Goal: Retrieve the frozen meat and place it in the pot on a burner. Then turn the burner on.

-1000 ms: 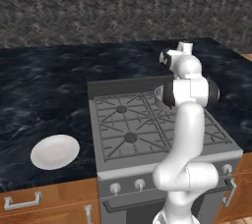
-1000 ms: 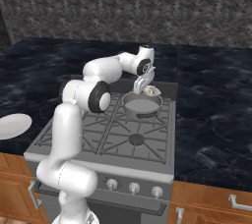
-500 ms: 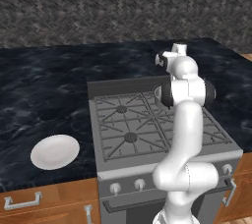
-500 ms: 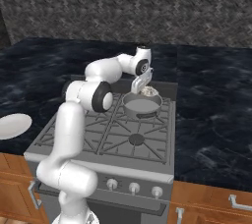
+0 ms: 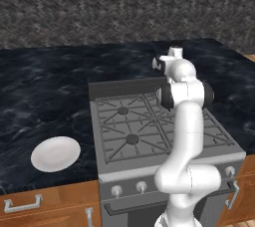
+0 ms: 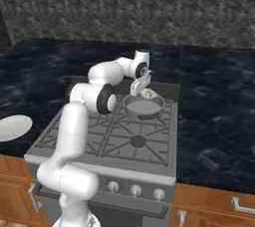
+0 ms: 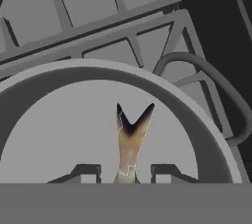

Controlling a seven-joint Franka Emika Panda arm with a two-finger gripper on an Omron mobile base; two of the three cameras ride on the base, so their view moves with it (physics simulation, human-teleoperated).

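One gripper (image 6: 141, 89), jaws held apart, pinching the meat (image 7: 130, 144) between the fingertips (image 7: 88, 171). In the hand view the forked tail fin points away from the fingers, over the pot's grey floor. In the right base view the meat (image 6: 147, 93) hangs just above the pot (image 6: 143, 106), at its rear rim; can't tell whether it touches the pot.

One pot, sitting on the rear right burner grate of the stove (image 6: 104, 141); its dark loop handle (image 7: 216, 95) sticks out over the grate in the hand view.

Four burners: front right (image 6: 138, 142) and both left ones (image 5: 123, 111) (image 5: 132, 139) are bare; the fourth is under the pot.

One white plate (image 5: 55, 154) on the dark counter (image 5: 45, 91) left of the stove, well apart from the pot.

Three knobs (image 6: 135, 189) along the stove front in the right base view.
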